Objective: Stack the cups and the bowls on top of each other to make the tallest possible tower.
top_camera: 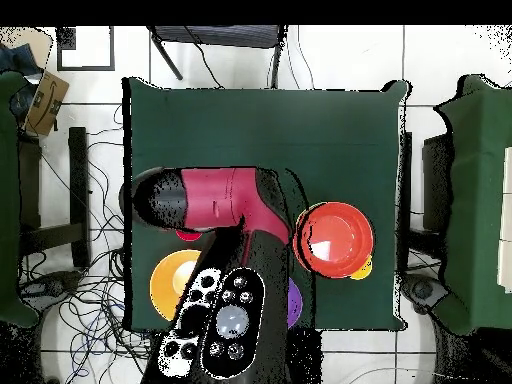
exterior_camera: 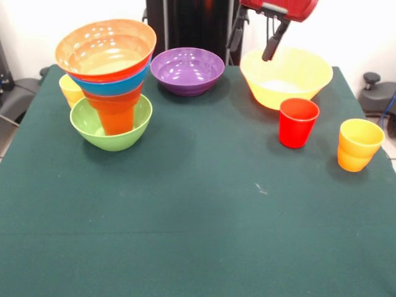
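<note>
Yellow-orange cup nearest; gripper (state unclear) hangs above mid-table.

arm over table | tower beside arm | big yellow bowl partly hidden

A dark green cloth covers the table. Behind it in the front view stands a plain white wall. From overhead, the floor is pale tile with dark grout lines, strewn with black cables. A cardboard box sits at the upper left, and green-covered furniture stands at the right.
</note>
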Tool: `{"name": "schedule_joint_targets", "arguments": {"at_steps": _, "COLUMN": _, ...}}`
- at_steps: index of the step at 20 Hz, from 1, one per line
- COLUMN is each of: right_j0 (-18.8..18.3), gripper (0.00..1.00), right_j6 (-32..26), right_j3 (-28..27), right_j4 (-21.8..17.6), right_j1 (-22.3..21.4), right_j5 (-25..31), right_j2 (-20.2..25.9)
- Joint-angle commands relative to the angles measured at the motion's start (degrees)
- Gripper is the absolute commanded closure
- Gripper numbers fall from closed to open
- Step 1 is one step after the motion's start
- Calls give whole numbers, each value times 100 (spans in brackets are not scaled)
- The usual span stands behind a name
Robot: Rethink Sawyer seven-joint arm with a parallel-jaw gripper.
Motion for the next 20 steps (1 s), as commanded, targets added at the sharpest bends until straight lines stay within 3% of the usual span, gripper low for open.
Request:
{"name": "schedule_joint_targets", "arguments": {"at_steps": 1, "right_j0": -352, "gripper": 0, "right_j6": 151, "right_j3": 658, "right_j4": -4, "right_j1": -350, "right_j5": -792, "right_j2": 581}}
{"name": "schedule_joint_targets", "arguments": {"at_steps": 7, "right_j0": -141, "gripper": 0, "right_j6": 427, "right_j3": 692, "right_j4": -22, "right_j1": -39, "right_j5": -866, "right_j2": 699}}
{"name": "schedule_joint_targets", "arguments": {"at_steps": 20, "right_j0": 283, "gripper": 0, "right_j6": 894, "right_j3": 677, "right_j4": 546, "right_j1": 474, "right_j5": -791, "right_j2": 1063}}
